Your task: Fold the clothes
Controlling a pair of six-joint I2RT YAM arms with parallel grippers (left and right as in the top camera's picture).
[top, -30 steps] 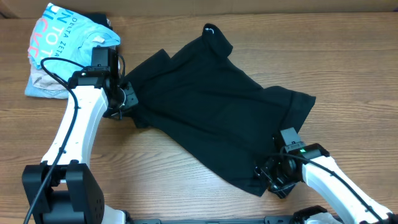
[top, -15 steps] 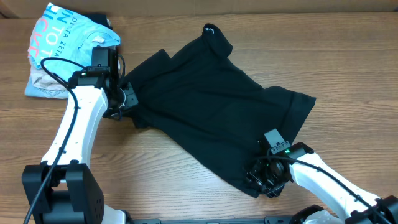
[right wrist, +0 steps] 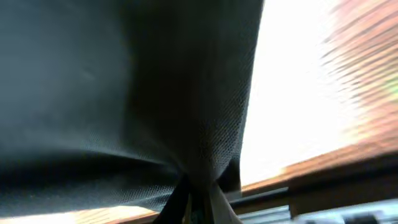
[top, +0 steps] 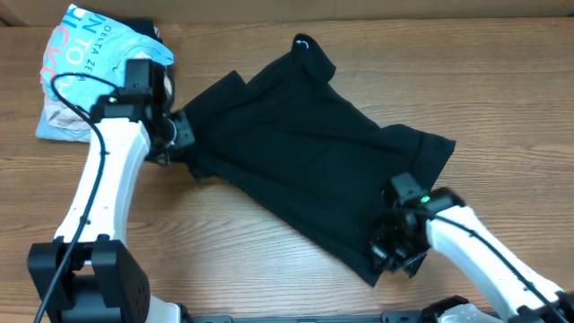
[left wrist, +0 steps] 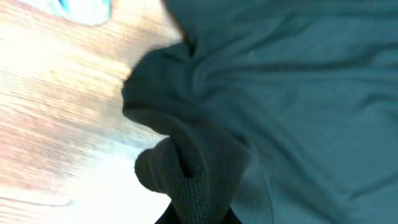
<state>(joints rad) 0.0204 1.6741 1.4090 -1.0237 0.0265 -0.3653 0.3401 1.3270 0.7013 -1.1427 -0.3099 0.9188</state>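
One matte black garment (top: 296,152) lies spread diagonally, wrinkled, edges bunched.

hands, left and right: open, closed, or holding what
left hand: closed, pinching a bunched edge of the shirt
right hand: closed, pinching the shirt's near edge

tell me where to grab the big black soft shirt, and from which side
Probably by its outer edges, coming in from outside: the large black soft-fabric shirt lies spread flat, so only its rim offers a fold to pinch. The left gripper and right gripper clamp opposite edges.
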